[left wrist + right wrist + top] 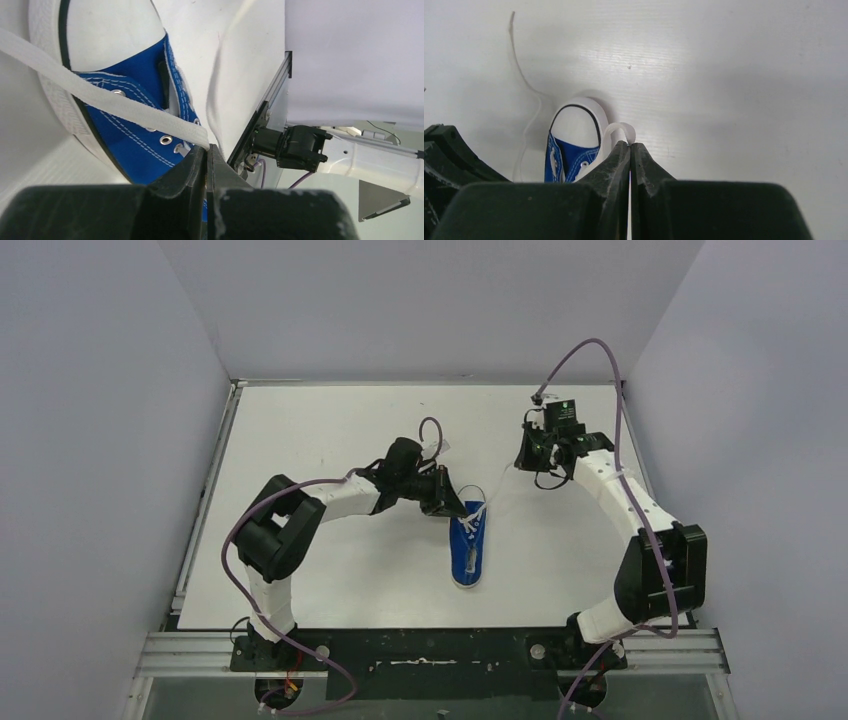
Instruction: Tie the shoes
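Observation:
The small blue sneaker (469,548) with white toe cap lies mid-table. In the left wrist view the shoe (135,125) fills the left side, and a flat white lace (100,97) runs taut across it into my left gripper (207,148), which is shut on it. My left gripper (458,508) sits at the shoe's far end. My right gripper (520,466) is to the shoe's far right, raised. In the right wrist view it (630,145) is shut on a white lace loop (621,130), with the shoe (571,142) below.
A loose thin lace end (524,85) trails over the white table (330,430) beside the shoe. Grey walls enclose the table on three sides. The right arm (350,155) and the table's edge rail (265,110) show in the left wrist view.

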Controlling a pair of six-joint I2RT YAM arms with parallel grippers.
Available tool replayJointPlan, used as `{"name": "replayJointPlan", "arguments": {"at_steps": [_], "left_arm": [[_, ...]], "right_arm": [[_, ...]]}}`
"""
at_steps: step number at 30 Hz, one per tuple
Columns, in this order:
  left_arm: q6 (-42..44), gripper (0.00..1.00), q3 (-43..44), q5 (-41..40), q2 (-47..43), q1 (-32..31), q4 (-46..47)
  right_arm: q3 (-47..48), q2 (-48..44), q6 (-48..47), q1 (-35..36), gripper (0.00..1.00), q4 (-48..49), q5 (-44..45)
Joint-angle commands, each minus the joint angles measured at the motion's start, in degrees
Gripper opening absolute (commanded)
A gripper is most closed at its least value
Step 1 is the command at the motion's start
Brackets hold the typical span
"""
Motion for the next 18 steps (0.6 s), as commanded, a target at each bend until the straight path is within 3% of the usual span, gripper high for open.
{"name": "replayJointPlan", "arguments": {"at_steps": [1, 6, 10, 13, 18], "left_arm": [[-0.4, 0.0, 1.1, 3.9, -1.7, 0.1, 7.3], [2.1, 0.0, 3.0, 5.9, 0.2, -0.1, 8.4], [2.2, 0.0, 2.6, 8.2, 1.8, -0.2, 13.0], [2.3, 0.0, 2.1, 9.2, 2.5, -0.2, 14.8], [2.7, 0.0, 1.6, 8.2, 2.7, -0.2, 13.5]], "right_arm": [[5.3, 5.6, 0.5, -0.2, 0.0, 7.2, -5.4], [5.6, 5.8, 3.7, -0.6, 0.0, 5.7, -11.7], [5.9, 6.9, 10.8, -3.2, 0.0, 2.5, -23.1], [6.3, 9.0, 12.7, -4.0, 0.0, -2.2, -25.3], [8.4, 13.6, 7.0, -6.7, 0.0, -12.1, -13.1]]}}
